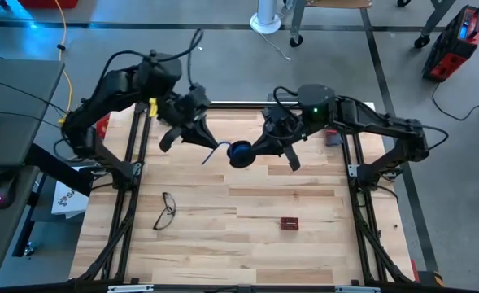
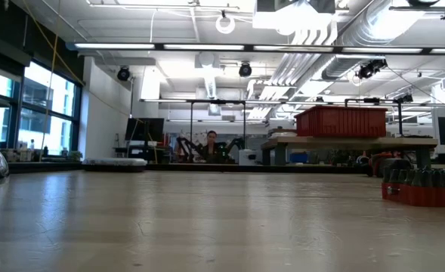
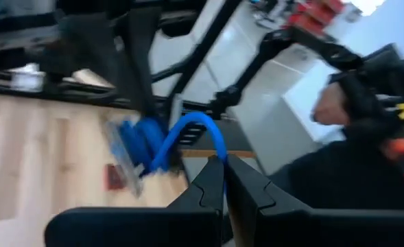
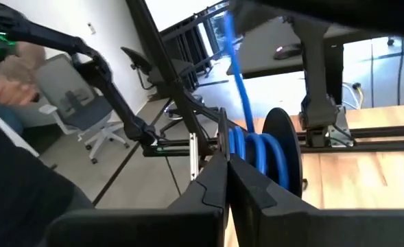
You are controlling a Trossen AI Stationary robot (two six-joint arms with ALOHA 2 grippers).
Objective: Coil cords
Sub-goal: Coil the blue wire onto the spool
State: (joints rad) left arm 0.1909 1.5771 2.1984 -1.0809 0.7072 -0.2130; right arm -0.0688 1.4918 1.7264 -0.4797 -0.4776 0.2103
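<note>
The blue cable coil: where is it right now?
In the high view the blue cable coil is held above the table's far middle, between the left gripper and the right gripper.

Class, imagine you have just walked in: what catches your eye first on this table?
The bright blue cord, wound in a small coil at the far middle of the table, held up between the shut left gripper and shut right gripper. Nearer, eyeglasses lie to the left and a small red block to the right.
</note>
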